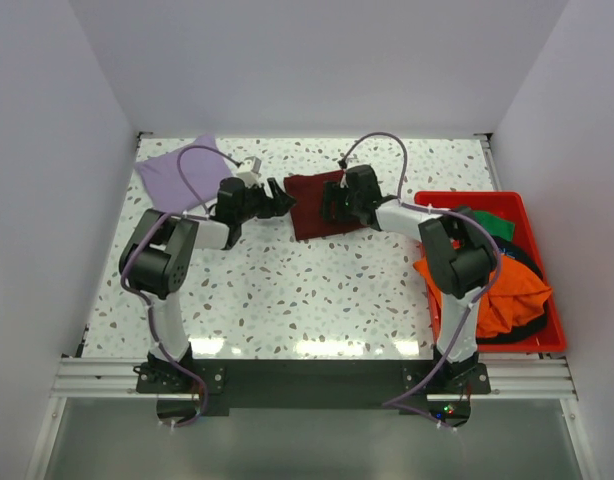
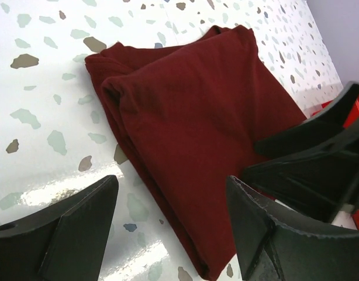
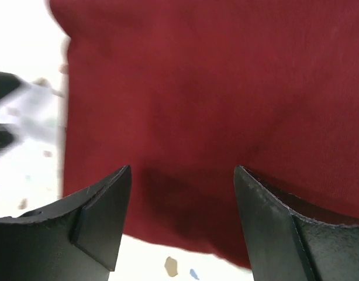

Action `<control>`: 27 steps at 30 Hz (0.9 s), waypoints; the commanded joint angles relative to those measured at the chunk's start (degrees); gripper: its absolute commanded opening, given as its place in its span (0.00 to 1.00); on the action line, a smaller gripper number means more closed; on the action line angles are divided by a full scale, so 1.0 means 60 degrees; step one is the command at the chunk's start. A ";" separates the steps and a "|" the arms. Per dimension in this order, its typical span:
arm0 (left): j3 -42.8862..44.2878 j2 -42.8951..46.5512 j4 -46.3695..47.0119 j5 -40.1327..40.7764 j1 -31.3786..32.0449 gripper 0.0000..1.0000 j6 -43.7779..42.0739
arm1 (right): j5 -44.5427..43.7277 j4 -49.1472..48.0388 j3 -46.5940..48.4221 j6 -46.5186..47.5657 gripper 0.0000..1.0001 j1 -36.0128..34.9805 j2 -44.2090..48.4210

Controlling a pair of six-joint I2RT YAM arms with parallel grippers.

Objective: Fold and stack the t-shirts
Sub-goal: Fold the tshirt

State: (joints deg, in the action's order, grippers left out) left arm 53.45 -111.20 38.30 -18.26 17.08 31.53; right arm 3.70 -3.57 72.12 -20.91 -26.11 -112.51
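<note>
The folded maroon t-shirt (image 2: pixel 191 134) lies on the table (image 1: pixel 287 290). The left gripper (image 1: pixel 279 204) and right gripper (image 1: pixel 332 203) are wide open, holding nothing. If a finger catches one layer, the neat fold could pull apart.

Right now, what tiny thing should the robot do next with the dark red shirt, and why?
Probably lower and close on the maroon t-shirt at its edges. It already looks folded, the left fingers and right fingers are both open just over it, and a folded lavender t-shirt lies at the far left, likely the stack to carry it to.
</note>
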 commanded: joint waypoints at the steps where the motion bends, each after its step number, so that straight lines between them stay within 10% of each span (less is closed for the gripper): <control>1: -0.0090 -0.0114 0.0735 -0.0268 0.0054 0.78 0.0165 | -0.0484 0.0228 0.0241 -0.0250 0.73 0.0016 -0.0408; 27: 0.3014 -0.2794 0.0370 -0.0032 -0.0254 0.80 0.0194 | -0.0632 0.0727 0.0095 -0.0485 0.73 0.0220 -0.0658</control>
State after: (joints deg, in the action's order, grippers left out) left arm 67.96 -125.89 39.33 -17.78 16.43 32.18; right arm 1.19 -3.29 73.38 -23.57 -25.54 -115.98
